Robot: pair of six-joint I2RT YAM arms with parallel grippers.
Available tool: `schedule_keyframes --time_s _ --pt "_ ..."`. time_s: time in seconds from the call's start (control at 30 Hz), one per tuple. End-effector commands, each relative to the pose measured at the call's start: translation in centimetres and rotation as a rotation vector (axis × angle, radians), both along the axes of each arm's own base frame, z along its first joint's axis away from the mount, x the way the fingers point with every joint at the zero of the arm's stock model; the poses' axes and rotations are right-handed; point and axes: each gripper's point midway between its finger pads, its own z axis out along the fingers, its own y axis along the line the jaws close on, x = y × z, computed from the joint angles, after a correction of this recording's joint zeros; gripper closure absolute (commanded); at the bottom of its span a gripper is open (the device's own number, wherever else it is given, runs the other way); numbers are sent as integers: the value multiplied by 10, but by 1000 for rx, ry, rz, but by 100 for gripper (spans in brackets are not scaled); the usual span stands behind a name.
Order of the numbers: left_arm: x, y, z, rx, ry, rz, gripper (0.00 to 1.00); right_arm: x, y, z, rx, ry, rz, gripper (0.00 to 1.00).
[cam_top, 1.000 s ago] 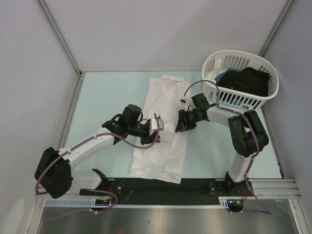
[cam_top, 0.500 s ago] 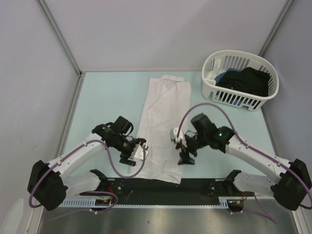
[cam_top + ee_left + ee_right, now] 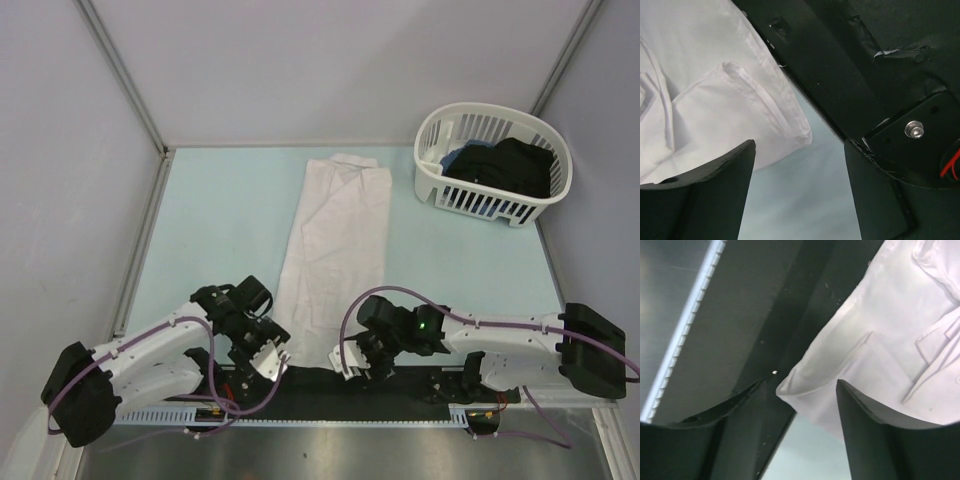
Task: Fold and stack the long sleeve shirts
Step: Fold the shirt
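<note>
A white long sleeve shirt (image 3: 332, 255) lies folded into a long strip down the middle of the table, collar at the far end. My left gripper (image 3: 272, 361) is open at the shirt's near left corner (image 3: 790, 127), with the corner between its fingertips. My right gripper (image 3: 352, 366) is open at the near right corner (image 3: 805, 385), which lies between its fingers and hangs over the black base rail. Neither gripper holds anything.
A white slatted basket (image 3: 437, 185) with dark clothes (image 3: 505, 165) in it stands at the far right. The black base rail (image 3: 300, 385) runs along the near edge under the shirt's hem. Grey walls close in the table on three sides.
Both grippers have moved from the shirt's middle down along its two sides to its near corners. The shirt lies much as it did a second ago.
</note>
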Motion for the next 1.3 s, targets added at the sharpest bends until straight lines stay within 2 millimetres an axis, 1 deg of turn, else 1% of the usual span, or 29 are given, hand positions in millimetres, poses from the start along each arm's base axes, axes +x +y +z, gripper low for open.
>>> schedule_keyframes --time_s 0.0,0.07,0.13,0.2,0.27,0.3,0.37,0.4,0.47,0.5,0.53,0.57,0.6,0.63,0.7,0.73,0.77,0.8,0.83,0.87,0.93,0.97,1.0,1.03,1.07,1.1,1.13,1.2,1.27 --pt "10 -11 -7 -36 -78 -23 23 12 9 -7 39 -128 1 41" --pt "11 -14 -11 -33 -78 -21 23 11 8 -14 24 -141 10 42" --pt "10 -16 -13 -33 -67 -15 24 14 6 -19 3 -162 10 41" --pt "11 -21 -12 -48 -65 -13 24 16 6 -18 -4 -177 17 35" --pt "11 -24 -12 -52 -62 -18 24 14 2 -16 -18 -173 31 28" --pt "11 -24 -12 -55 -58 -20 24 11 -2 -17 -29 -169 48 27" --pt "10 -24 -14 -52 -53 -24 25 8 -4 -15 -15 -194 80 27" --pt "9 -24 -14 -55 -52 -29 25 5 -8 -20 -26 -201 99 27" --pt "7 -25 -13 -67 -49 -42 26 4 -11 -28 -40 -213 118 32" --pt "5 -24 -14 -66 -42 -45 26 6 -10 -33 -40 -231 114 34" --pt "4 -25 -15 -71 -41 -48 26 8 -11 -40 -58 -236 111 40" --pt "3 -25 -15 -72 -38 -48 27 12 -10 -42 -62 -252 101 45" --pt "3 -25 -16 -71 -34 -50 27 15 -3 -42 -43 -263 93 49" --pt "1 -25 -16 -72 -30 -54 28 16 -1 -43 -41 -268 89 56" --pt "0 -26 -18 -70 -21 -55 36 19 5 -45 -36 -275 74 63" --pt "1 -27 -18 -71 -24 -52 39 20 6 -45 -35 -277 67 73" --pt "1 -27 -19 -67 -20 -43 47 23 6 -47 -45 -279 49 79" --pt "2 -27 -19 -67 -20 -37 51 23 5 -48 -49 -279 44 85" --pt "5 -30 -18 -75 -26 -31 56 24 5 -48 -51 -282 38 97" --pt "5 -32 -17 -82 -21 -19 69 25 4 -47 -52 -286 31 100" --pt "6 -38 -10 -110 -22 -14 81 25 4 -43 -48 -284 19 100" --pt "6 -41 -5 -125 -21 -7 93 25 4 -39 -39 -283 16 100" --pt "3 -43 -1 -136 -13 -11 97 24 4 -31 -29 -277 8 100" --pt "-1 -45 5 -158 -23 -32 100 23 4 -27 -23 -269 2 100" --pt "-5 -46 9 -169 -25 -55 100 19 2 -22 -27 -250 6 100" --pt "-11 -46 12 -176 -13 -69 100 17 2 -12 -4 -240 0 100" --pt "-16 -48 19 -201 -17 -75 100 14 1 -9 2 -231 0 100" --pt "-21 -52 28 -226 3 -66 100 15 -2 1 22 -234 -14 100" --pt "-21 -55 33 -226 27 -33 100 18 -5 3 24 -233 -44 100"
